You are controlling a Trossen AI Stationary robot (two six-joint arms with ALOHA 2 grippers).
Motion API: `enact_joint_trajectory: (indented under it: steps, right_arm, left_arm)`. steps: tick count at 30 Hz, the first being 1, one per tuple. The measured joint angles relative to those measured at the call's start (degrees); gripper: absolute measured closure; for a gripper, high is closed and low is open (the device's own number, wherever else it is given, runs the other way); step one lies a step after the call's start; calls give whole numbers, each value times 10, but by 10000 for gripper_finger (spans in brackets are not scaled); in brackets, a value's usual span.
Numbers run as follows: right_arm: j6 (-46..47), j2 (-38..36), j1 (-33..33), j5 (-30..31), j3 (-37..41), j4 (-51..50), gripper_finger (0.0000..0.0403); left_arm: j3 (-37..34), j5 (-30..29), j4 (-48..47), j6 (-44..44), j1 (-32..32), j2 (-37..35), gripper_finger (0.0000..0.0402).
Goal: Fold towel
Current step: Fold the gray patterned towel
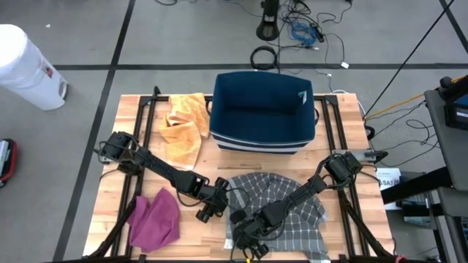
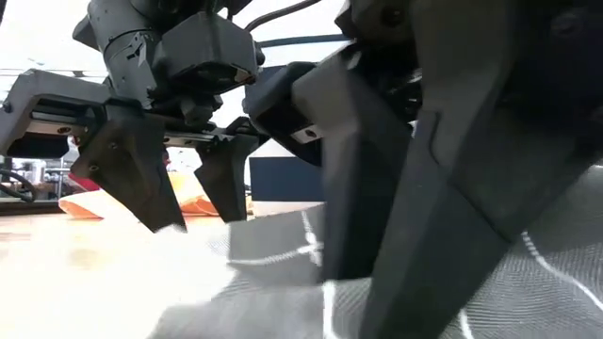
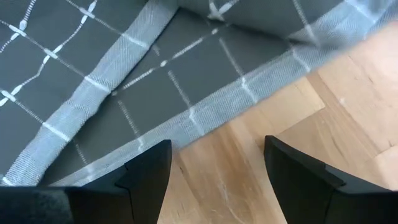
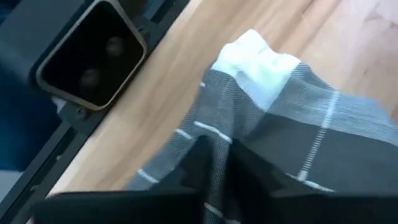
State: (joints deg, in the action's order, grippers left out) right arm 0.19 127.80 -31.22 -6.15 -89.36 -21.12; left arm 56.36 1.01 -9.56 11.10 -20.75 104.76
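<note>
The right pincer (image 4: 214,165), closed on a pinch of the grey checked towel (image 1: 281,208) at its near edge on the tabletop (image 1: 197,241), looks ready to lift it for folding, while the left pincer (image 3: 214,180) hovers part open, empty, just beside the towel's left hem.

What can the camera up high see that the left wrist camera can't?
Only the high view shows the blue bin, the orange cloth, the purple cloth and the right pincer shut on the grey checked towel. Only the left wrist view shows the towel's light hem up close, with the left pincer open over bare wood just beside it. Both show the towel and the wooden table.
</note>
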Motion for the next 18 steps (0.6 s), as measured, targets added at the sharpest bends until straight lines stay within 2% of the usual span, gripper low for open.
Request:
enact_joint_trajectory:
  steps: [2,8,12,18]
  right_arm:
    - [-2,-2,-2,-14,0,-3,391]
    - [10,-3,-15,-25,1,-14,400]
    - [15,-4,-14,-28,1,-13,401]
    - [17,-9,-15,-31,3,-16,402]
  left_arm:
    - [0,-25,-7,9,0,-6,143]
    - [0,-129,4,37,0,-64,166]
    - [0,-135,29,79,0,-75,188]
    - [0,-132,36,119,3,-46,200]
